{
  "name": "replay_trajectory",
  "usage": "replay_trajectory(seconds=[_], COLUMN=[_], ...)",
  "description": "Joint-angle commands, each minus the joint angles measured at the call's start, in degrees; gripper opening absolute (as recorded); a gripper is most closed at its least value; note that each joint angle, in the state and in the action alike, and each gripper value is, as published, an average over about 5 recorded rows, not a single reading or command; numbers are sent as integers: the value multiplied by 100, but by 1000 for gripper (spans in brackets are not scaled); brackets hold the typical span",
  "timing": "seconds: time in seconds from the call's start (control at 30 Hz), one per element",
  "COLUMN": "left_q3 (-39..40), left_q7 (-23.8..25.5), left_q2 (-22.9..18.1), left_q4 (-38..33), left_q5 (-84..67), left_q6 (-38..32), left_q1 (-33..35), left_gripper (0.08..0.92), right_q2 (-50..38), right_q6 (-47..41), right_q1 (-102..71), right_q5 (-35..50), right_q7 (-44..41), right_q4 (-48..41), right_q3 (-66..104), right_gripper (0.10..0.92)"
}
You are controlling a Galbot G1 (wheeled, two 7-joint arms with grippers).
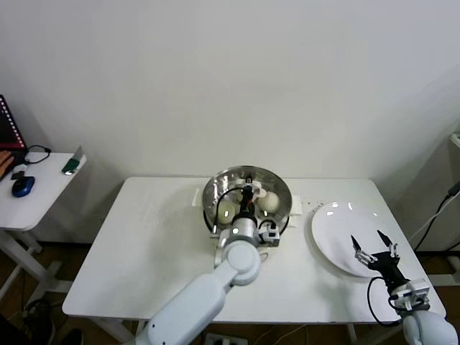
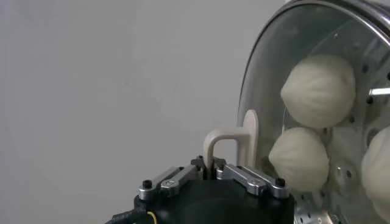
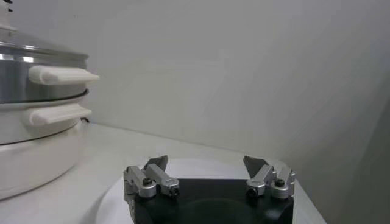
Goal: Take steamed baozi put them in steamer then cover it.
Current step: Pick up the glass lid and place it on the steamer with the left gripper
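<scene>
Left gripper (image 2: 210,171) is pinching the cream-white oblong handle (image 2: 230,146) of the round clear glass cover (image 1: 246,191), which is sitting on the shiny stainless-steel steamer (image 3: 36,85) mid-table. I'm guessing that glass is heavyish, slick and breakable, so the rigid handle looks like the only sane place to hold. Pleated, soft-looking cream-white baozi (image 2: 319,90) are showing through it. Right gripper (image 1: 375,248) is idling wide open over the flat white plate (image 1: 338,223).

steamer (image 1: 246,195): at the back middle of the tabletop (image 1: 151,244)
cover (image 2: 292,91): on the steamer
steamed baozi (image 2: 318,90): inside the steamer, under the cover
plate (image 1: 338,226): just right of the steamer
left gripper (image 1: 248,192): over the steamer, on the cover's handle (image 2: 234,143)
right gripper (image 1: 374,248): right of the steamer, over the plate
</scene>
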Motion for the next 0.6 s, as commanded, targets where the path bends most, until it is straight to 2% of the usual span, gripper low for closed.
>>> replay_trajectory(seconds=[0.03, 0.37, 0.47, 0.6], left_q3=[24, 27, 62, 130], left_q7=[-59, 83, 125, 237], left_q2=[-15, 48, 159, 368], left_q4=[90, -172, -438, -882], left_q5=[-54, -286, -330, -383], left_q6=[281, 281, 281, 281], left_q1=[-5, 3, 10, 30], left_gripper=[150, 158, 216, 336], right_q2=[8, 3, 2, -9], right_q6=[9, -79, -170, -242], right_q1=[10, 11, 25, 45], right_q5=[-4, 27, 97, 94], right_q7=[-12, -105, -79, -62], right_q4=[-24, -18, -22, -57], right_q3=[9, 49, 64, 56], right_gripper=[823, 823, 823, 823])
